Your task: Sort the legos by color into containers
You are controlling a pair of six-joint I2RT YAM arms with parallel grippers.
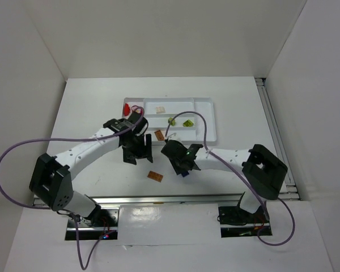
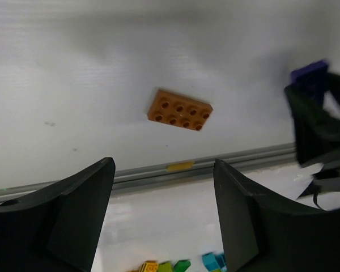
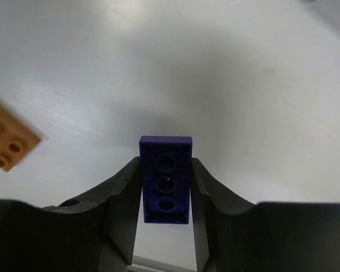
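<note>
My right gripper (image 3: 165,170) is shut on the blue-purple brick (image 3: 165,178), underside facing the camera, held over the bare table; it shows in the top view (image 1: 184,173) too. My left gripper (image 2: 164,170) is open and empty, near the tray's front edge (image 1: 137,152). One brown-orange brick (image 2: 179,109) lies on the table between the arms (image 1: 154,176); it also shows at the left edge of the right wrist view (image 3: 8,140). Another brown-orange brick (image 1: 159,135) lies in the white tray (image 1: 211,122). The tray also holds a red brick (image 1: 128,107), a cream brick (image 1: 160,109) and lime green bricks (image 1: 187,123).
A metal rail (image 1: 158,198) runs along the table's near edge, also seen in the left wrist view (image 2: 158,173). Several small coloured bricks (image 2: 164,265) lie below that rail. White walls enclose the table on three sides.
</note>
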